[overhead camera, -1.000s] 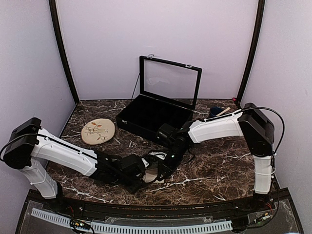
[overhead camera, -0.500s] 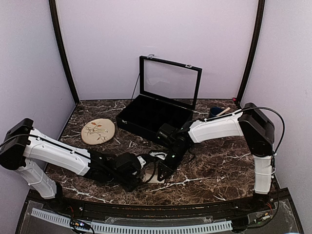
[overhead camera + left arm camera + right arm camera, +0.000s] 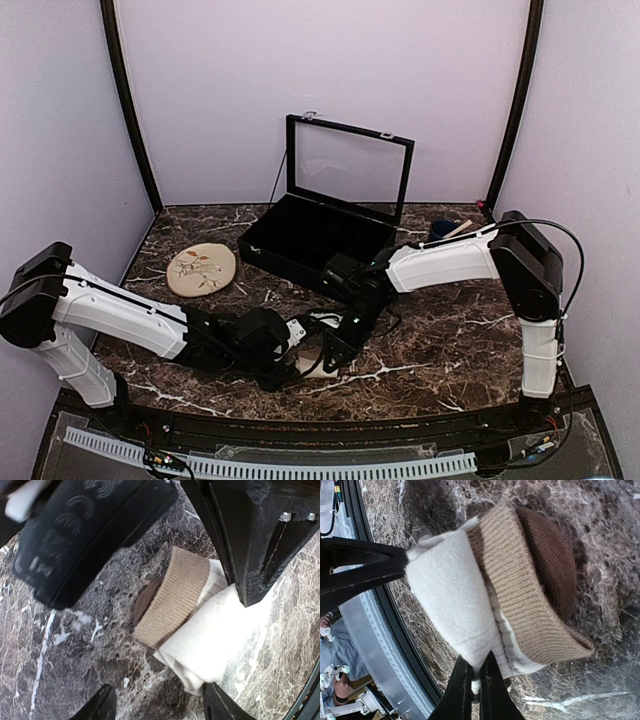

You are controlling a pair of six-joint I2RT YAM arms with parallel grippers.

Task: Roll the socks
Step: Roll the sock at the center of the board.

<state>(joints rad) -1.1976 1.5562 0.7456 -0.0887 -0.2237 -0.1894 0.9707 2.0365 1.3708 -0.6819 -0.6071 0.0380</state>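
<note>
the cream-beige sock (image 3: pixel 470 590), bunched into a loose roll with its ribbed tan cuff outermost, lies on the marble surface (image 3: pixel 60 645) just ahead of the spread, empty left gripper (image 3: pixel 160 707). the right gripper (image 3: pixel 474 680) is pinched tight on its cream edge. it looks light, soft and springy, apt to unroll, so a hold across the thick cuff seems safest.

No word, number or brand can be read in any view. The nearest thing to lettering is a set of raised marks, curved ridges and a few small characters, on the black moulded plastic housing (image 3: pixel 65 545) at the upper left of the left wrist frame. They are too blurred to make out.
</note>
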